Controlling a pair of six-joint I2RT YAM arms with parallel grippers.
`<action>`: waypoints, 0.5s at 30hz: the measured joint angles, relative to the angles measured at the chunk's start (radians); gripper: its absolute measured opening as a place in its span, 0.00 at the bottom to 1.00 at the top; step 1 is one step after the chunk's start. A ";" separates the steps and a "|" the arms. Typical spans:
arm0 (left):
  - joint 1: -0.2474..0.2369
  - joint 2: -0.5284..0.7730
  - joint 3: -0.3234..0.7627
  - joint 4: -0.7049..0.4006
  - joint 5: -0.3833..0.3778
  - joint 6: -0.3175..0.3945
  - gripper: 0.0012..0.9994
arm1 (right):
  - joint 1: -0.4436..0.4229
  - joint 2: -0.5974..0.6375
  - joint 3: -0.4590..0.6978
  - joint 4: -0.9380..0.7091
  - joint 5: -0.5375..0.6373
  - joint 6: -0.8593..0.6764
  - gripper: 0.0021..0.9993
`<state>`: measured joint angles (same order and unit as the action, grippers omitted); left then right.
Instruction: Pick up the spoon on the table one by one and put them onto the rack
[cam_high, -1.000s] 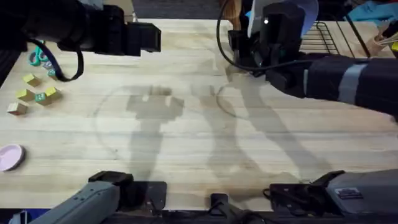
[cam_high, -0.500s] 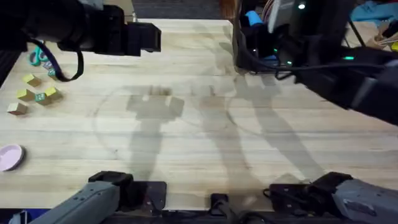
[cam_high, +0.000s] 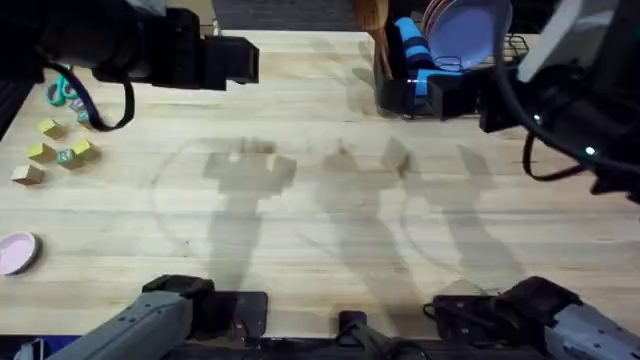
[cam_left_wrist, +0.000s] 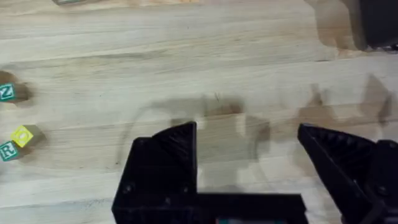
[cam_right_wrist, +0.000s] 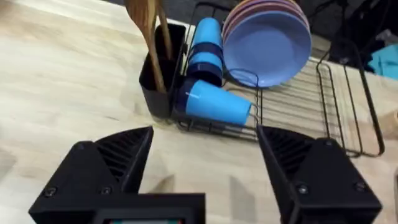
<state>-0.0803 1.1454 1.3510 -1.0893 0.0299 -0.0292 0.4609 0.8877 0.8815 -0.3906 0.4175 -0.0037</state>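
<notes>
Spoons (cam_right_wrist: 149, 37) upright in rack (cam_right_wrist: 323, 106) caddy; light, stiff wood, best pinched mid-handle. Both grippers' jaws released, empty.

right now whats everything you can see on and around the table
table: one, pale wood
rack: one, black wire, far right corner
caddy: one, black, at the rack's end
wooden spoons: at least two, brown, upright in the caddy
cups: three, blue, in the rack beside the caddy
plates: several, lilac and pink, standing in the rack
letter blocks: about six, yellow and green, left edge
scissors: one, teal handles, far left
disc: one, pink, left edge
left claw: black, open, empty
right claw: black, open, empty
</notes>
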 joint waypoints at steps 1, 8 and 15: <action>0.000 0.000 0.000 0.000 0.000 0.000 0.99 | -0.003 -0.007 0.002 -0.020 -0.001 0.010 1.00; 0.000 0.000 0.000 0.000 0.000 0.000 0.99 | -0.072 -0.004 0.054 -0.170 -0.011 0.098 1.00; 0.000 0.000 0.000 0.000 0.000 0.000 0.99 | -0.213 0.018 0.140 -0.299 -0.160 0.179 1.00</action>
<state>-0.0803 1.1454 1.3510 -1.0893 0.0299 -0.0292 0.2483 0.9056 1.0211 -0.6897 0.2578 0.1749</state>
